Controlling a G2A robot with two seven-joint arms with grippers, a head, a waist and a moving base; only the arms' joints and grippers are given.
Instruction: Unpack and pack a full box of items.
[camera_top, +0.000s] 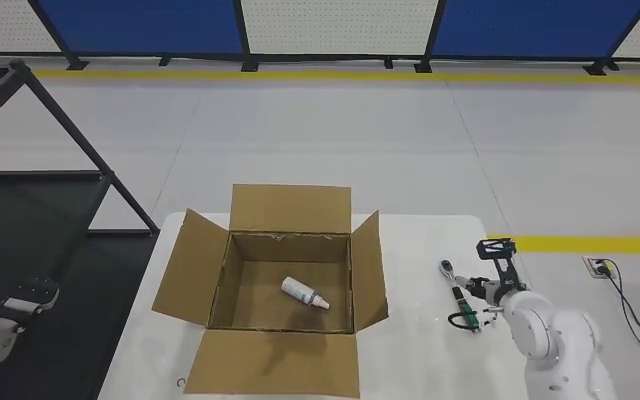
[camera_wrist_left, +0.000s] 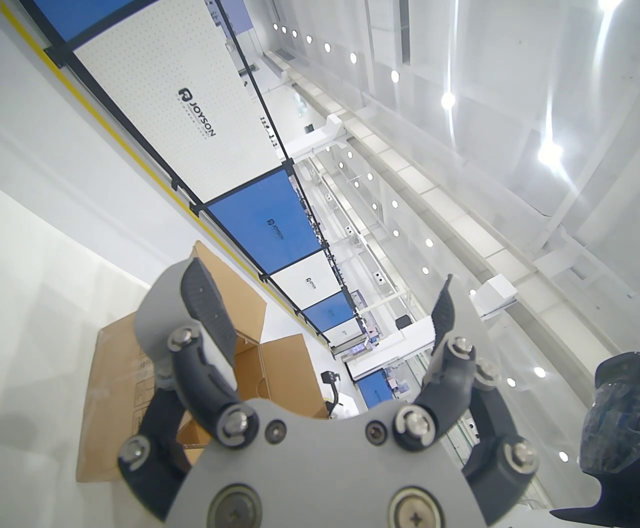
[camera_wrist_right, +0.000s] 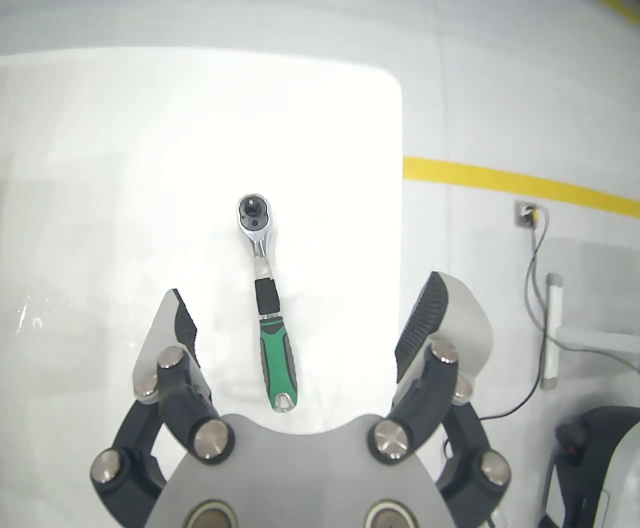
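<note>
An open cardboard box (camera_top: 225, 275) stands in the middle of the white table (camera_top: 420, 340), all flaps folded out. On its floor lies a small white bottle (camera_top: 303, 293) with a pink cap. To the right of the box, a ratchet wrench (camera_top: 459, 295) with a green handle lies on the table. My right gripper (camera_wrist_right: 305, 292) hovers over the ratchet wrench (camera_wrist_right: 270, 310), open, with the handle between its spread fingers and no contact. My left gripper (camera_wrist_left: 320, 280) is open and empty, tilted up toward the ceiling, off the box's (camera_wrist_left: 115, 350) left side.
A dark metal frame (camera_top: 60, 150) stands left of the table. Blue and white partition panels (camera_top: 340, 25) line the back of the floor. A wall socket with a cable (camera_wrist_right: 530, 235) sits on the floor beyond the table's right edge.
</note>
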